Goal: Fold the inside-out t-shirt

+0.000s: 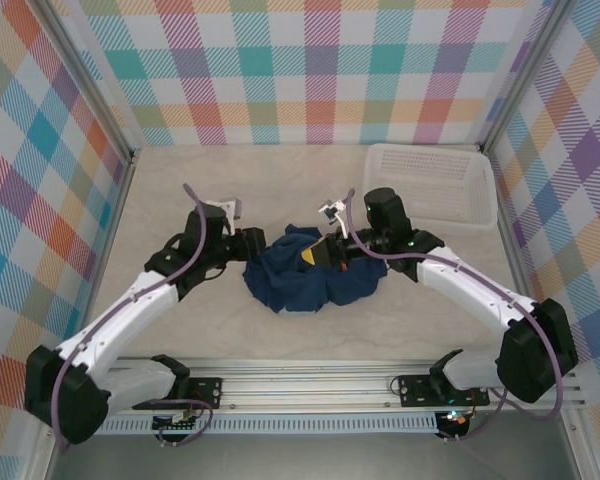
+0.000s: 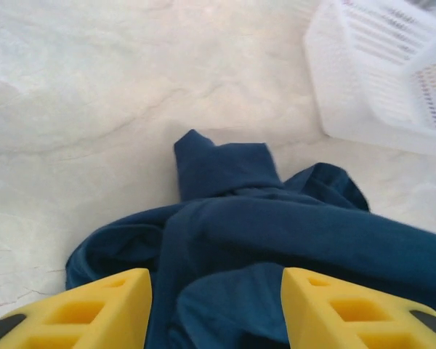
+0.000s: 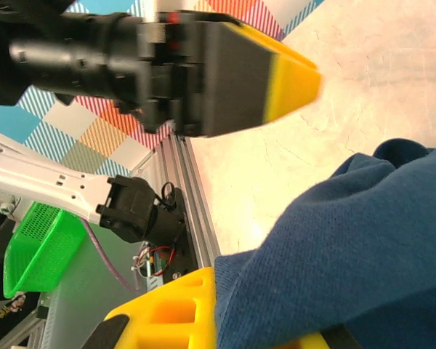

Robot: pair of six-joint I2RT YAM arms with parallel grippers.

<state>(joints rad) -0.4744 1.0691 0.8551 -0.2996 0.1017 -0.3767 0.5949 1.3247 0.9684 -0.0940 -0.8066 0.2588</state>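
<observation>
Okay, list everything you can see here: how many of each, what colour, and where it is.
t-shirt: 1, dark navy, bunched in a heap mid-table
white basket: 1, white, far right corner of the table
green basket: 1, green, off the table beyond the rail
table: 1, beige marbled
walls: 3, multicolour plaid, around the table
rail: 1, silver, near edge
left arm: 1, white and black, reaching to the heap's left
right arm: 1, white and black, reaching to the heap's right
left gripper: 1, yellow fingers, open over the cloth
right gripper: 1, yellow fingers, shut on the t-shirt
</observation>
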